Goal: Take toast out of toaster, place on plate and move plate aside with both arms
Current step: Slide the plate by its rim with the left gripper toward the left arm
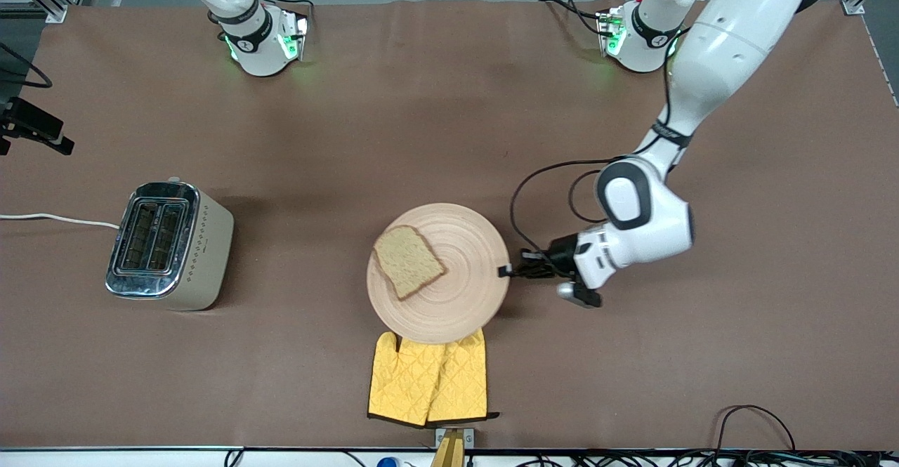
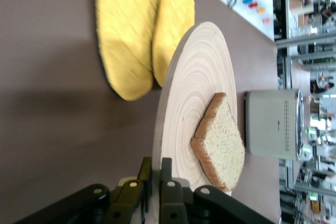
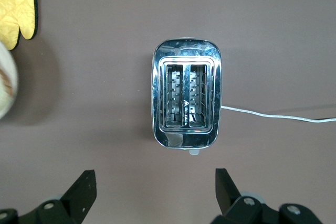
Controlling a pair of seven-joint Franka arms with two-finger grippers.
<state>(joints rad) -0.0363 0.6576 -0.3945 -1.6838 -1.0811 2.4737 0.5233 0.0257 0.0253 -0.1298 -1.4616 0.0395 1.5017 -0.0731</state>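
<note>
The left gripper (image 1: 507, 271) is closed on the rim of the plate (image 1: 460, 298), at the edge that faces the left arm's end of the table. In the left wrist view its two fingers (image 2: 167, 192) clamp the thin wooden edge, one above it and one below it. The plate looks lifted and tilted, since that view shows its underside edge above the brown tablecloth (image 1: 393, 137).

The toast (image 1: 408, 261) lies on the plate, away from the clamped rim, toward the right arm's end. One corner of it reaches close to the plate's edge. The plate's edge nearest to the front camera overlaps the yellow oven mitts (image 1: 428, 379), which lie flat on the cloth.

The right gripper (image 3: 155, 192) hangs over the toaster (image 1: 168, 244), with its fingers (image 3: 81, 195) spread wide apart and holding nothing. Both slots of the toaster are free. Between the toaster and the plate there is a broad strip of bare cloth. A white cord (image 1: 60, 219) runs from the toaster toward the table's edge.
</note>
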